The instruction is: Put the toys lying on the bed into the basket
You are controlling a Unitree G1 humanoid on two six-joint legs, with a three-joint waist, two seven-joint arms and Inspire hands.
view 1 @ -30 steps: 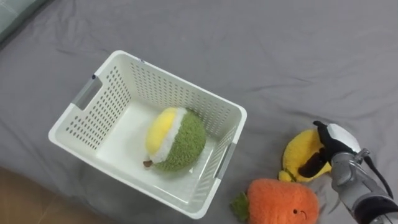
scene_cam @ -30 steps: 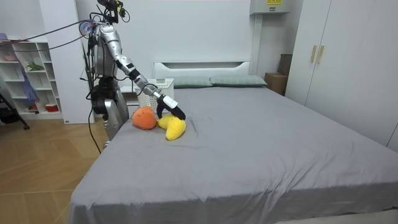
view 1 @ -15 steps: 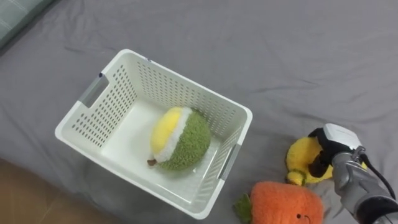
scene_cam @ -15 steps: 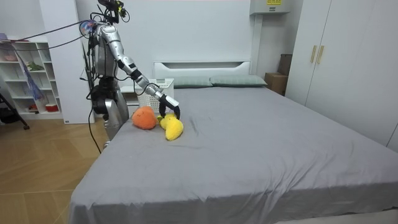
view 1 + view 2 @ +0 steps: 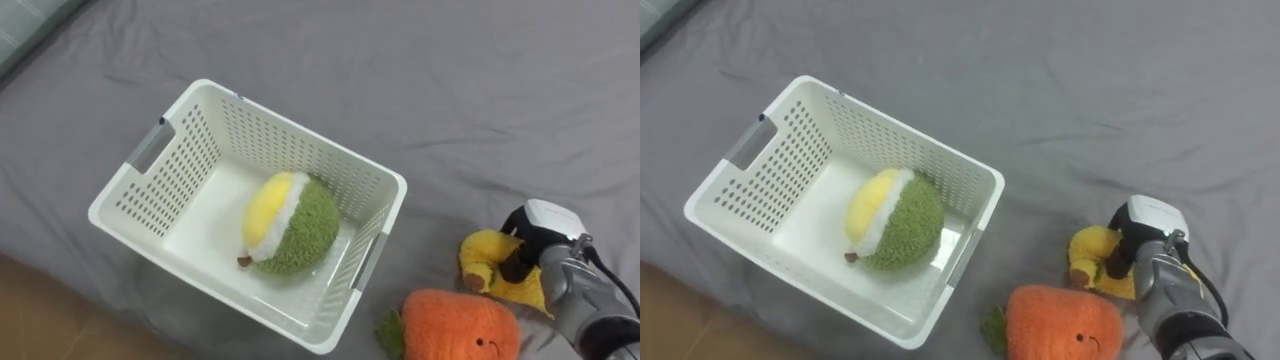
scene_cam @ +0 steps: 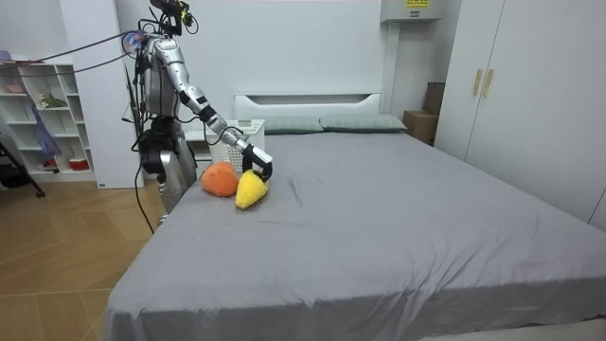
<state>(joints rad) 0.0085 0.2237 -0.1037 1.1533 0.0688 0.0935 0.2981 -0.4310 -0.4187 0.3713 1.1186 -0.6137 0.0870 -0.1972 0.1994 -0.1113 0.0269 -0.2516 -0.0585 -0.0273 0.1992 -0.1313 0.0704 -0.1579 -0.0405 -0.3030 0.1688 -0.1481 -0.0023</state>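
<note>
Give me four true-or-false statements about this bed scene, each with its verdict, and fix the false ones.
1. The white perforated plastic basket holds a green and yellow plush toy. True.
2. The orange plush toy lies inside the basket. False: it lies on the grey bed sheet, outside the basket.
3. The right hand is closed on the yellow plush toy. True.
4. The basket stands on the floor. False: it stands on the bed.
</note>
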